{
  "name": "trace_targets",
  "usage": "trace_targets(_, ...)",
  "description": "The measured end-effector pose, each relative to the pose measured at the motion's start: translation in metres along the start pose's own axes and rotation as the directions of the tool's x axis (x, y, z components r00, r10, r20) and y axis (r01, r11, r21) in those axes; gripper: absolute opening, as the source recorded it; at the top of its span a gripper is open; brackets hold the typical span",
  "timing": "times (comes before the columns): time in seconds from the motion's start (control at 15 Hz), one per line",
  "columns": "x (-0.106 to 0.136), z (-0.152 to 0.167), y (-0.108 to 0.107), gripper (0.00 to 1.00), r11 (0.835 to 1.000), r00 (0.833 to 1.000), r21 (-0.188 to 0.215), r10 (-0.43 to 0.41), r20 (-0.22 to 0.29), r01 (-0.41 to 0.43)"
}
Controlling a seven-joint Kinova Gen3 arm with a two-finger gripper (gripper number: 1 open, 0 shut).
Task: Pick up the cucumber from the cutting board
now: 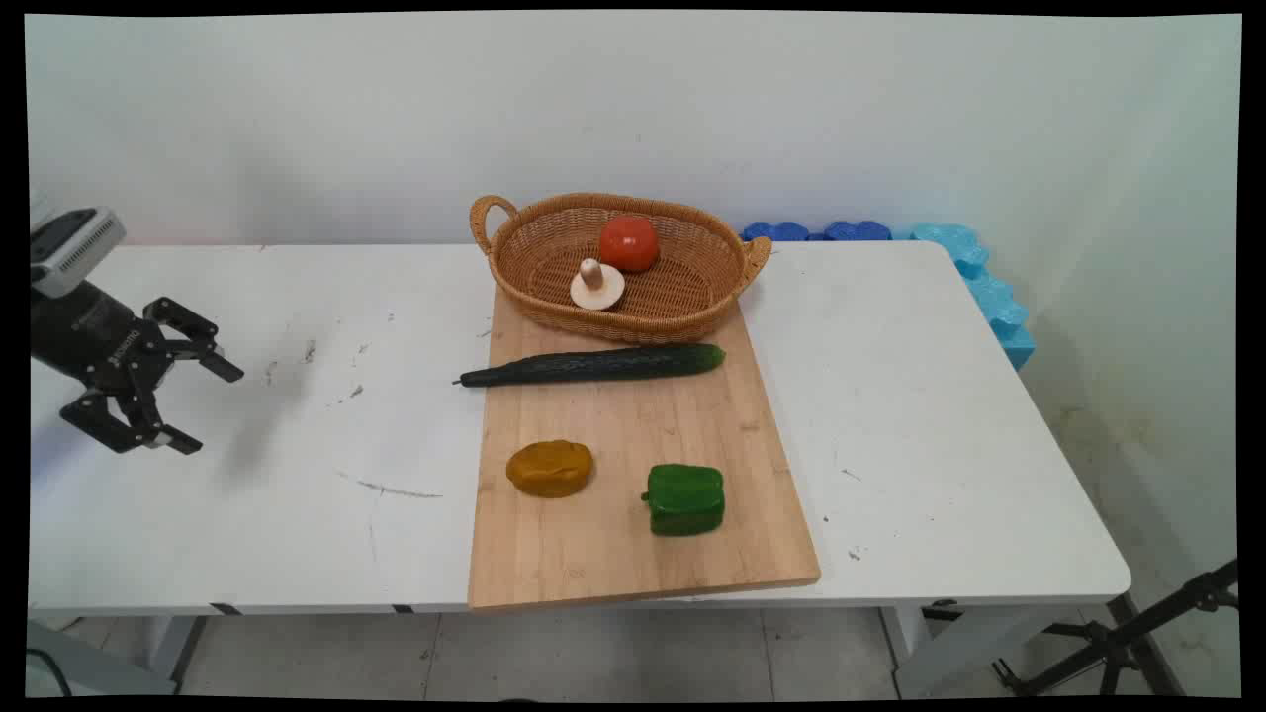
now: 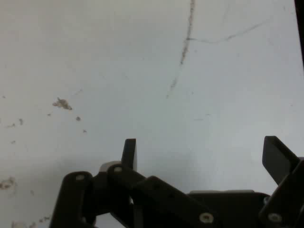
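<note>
My black gripper (image 1: 210, 407) hangs open over the table's left side, holding nothing, well to the left of the wooden cutting board (image 1: 633, 554). In the hand view the gripper (image 2: 202, 154) shows both fingers spread wide above bare, scuffed white tabletop (image 2: 142, 71). On the board lie a dark green cucumber (image 1: 593, 364), a yellow-brown potato-like lump (image 1: 550, 468) and a green bell pepper (image 1: 683, 499). At the board's far end stands a wicker basket (image 1: 692, 307); a red tomato (image 1: 629, 243) and a pale mushroom (image 1: 596, 285) rest inside it.
Blue foam blocks (image 1: 974, 277) line the table's far right corner against the wall. A black tripod leg (image 1: 1128, 633) stands on the floor at lower right. Grey scuff marks (image 1: 386, 487) streak the table between gripper and board.
</note>
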Motion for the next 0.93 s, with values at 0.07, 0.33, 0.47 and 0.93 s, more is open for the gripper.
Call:
trace_targets(0.07,0.002,0.001,-0.001,1.00,1.000,1.000,0.006,-0.003,0.001,0.003)
trace_targets(0.33,0.025,0.011,-0.008,1.00,0.999,1.000,0.046,-0.020,-0.006,0.021)
trace_targets(0.47,0.041,0.020,-0.011,1.00,0.997,0.999,0.065,-0.034,-0.013,0.035)
trace_targets(0.93,0.101,0.062,-0.022,1.00,0.990,0.996,0.116,-0.079,-0.037,0.083)
